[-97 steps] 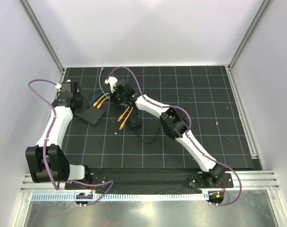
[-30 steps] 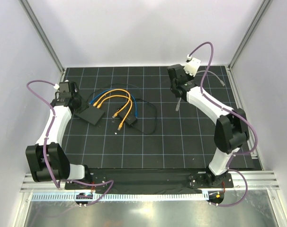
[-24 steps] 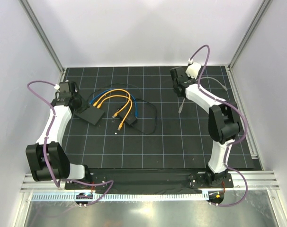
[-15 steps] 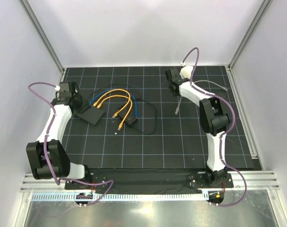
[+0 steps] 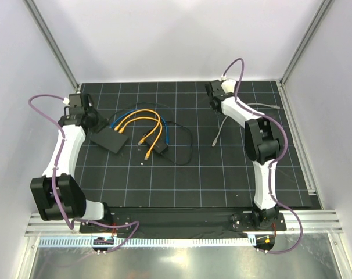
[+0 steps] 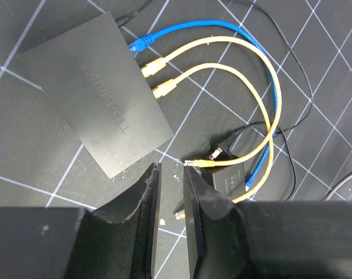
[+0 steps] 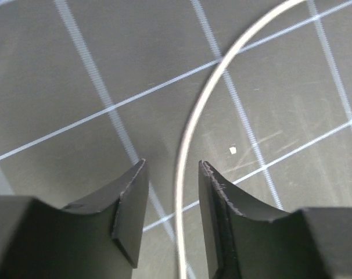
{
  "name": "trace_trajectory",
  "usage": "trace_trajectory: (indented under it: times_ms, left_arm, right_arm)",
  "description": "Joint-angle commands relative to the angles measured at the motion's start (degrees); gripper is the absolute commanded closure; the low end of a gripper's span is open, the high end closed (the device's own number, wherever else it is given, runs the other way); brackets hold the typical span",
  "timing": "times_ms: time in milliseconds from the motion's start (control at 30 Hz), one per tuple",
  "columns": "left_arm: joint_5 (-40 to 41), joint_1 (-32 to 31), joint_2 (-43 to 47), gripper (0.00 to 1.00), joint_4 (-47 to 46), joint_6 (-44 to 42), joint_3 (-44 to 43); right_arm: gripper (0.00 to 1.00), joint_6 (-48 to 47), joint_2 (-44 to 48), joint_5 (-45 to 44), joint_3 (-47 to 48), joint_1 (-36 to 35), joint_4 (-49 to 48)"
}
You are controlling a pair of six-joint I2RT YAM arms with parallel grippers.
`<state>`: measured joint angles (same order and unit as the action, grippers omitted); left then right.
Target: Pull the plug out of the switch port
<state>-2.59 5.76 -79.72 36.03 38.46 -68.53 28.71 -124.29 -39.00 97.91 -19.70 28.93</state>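
Observation:
The switch (image 5: pixel 109 139) is a flat black box on the mat, also seen in the left wrist view (image 6: pixel 94 93). A blue plug (image 6: pixel 142 42) and two yellow plugs (image 6: pixel 154 67) sit in its sockets. My left gripper (image 5: pixel 88 119) hovers just left of the switch, its jaws (image 6: pixel 171 171) a narrow gap apart and empty. My right gripper (image 5: pixel 215 103) is at the far right, open (image 7: pixel 172 165) just above a loose grey cable (image 7: pixel 187 133). That cable lies free on the mat, its plug end (image 5: pixel 214 142) well away from the switch.
A smaller black brick (image 5: pixel 161 148) with a thin black cord lies right of the switch. The free ends of the yellow cables (image 5: pixel 144 156) lie beside it. Frame rails run along both sides of the mat.
My right arm carried the grey cable from the switch to the far right and let it go; it now lies on the mat. My left gripper has lifted back and left off the switch.

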Motion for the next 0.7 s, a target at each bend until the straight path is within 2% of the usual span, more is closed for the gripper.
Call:
trace_trajectory:
  times_ms: [0,100,133,200,300,333,367,400,533,567,667]
  left_arm:
    - [1.4,0.3,1.7,0.74,-1.0,-1.5,1.1]
    - [3.6,0.5,1.9,0.74,-1.3,-2.8,2.2]
    - [3.9,0.5,2.0,0.73,-1.3,-3.3,2.3]
    - [4.4,0.7,2.2,0.73,-1.7,-3.6,3.0]
    - [4.4,0.9,2.5,0.73,-1.9,-3.7,3.5]
    - [4.5,1.1,2.6,0.73,-1.9,-3.8,3.7]
    - [4.7,1.0,2.7,0.74,-2.2,-4.0,3.8]
    - [4.8,1.1,2.8,0.73,-2.3,-4.1,4.1]
    - [4.5,1.4,2.5,0.73,-2.8,-4.1,4.7]
    - [4.3,1.6,2.3,0.73,-3.0,-4.0,4.8]
    - [3.3,2.0,1.7,0.73,-3.3,-3.7,4.9]
  right_arm:
    - [0.53,-1.4,8.4,7.8,-0.4,-0.1,-3.0]
    - [0.48,-1.9,12.0,14.2,-1.3,-2.7,-8.7]
    - [0.43,-2.6,12.1,14.2,-0.6,-3.8,-10.0]
    - [0.35,-2.2,11.2,18.1,3.0,-5.6,-10.6]
    - [0.25,2.4,8.4,18.8,9.5,-8.1,-8.5]
    - [0.16,2.6,7.8,18.8,11.1,-9.8,-8.4]
    - [0.01,2.8,7.0,18.9,13.3,-10.6,-8.7]
    - [0.0,3.6,6.6,19.7,14.4,-11.4,-8.8]
    - [0.0,6.3,4.3,34.8,18.2,-12.2,-12.7]
    - [0.0,8.2,4.1,40.8,17.4,-12.3,-14.2]
    - [0.0,14.9,1.5,48.5,18.5,-12.7,-20.3]
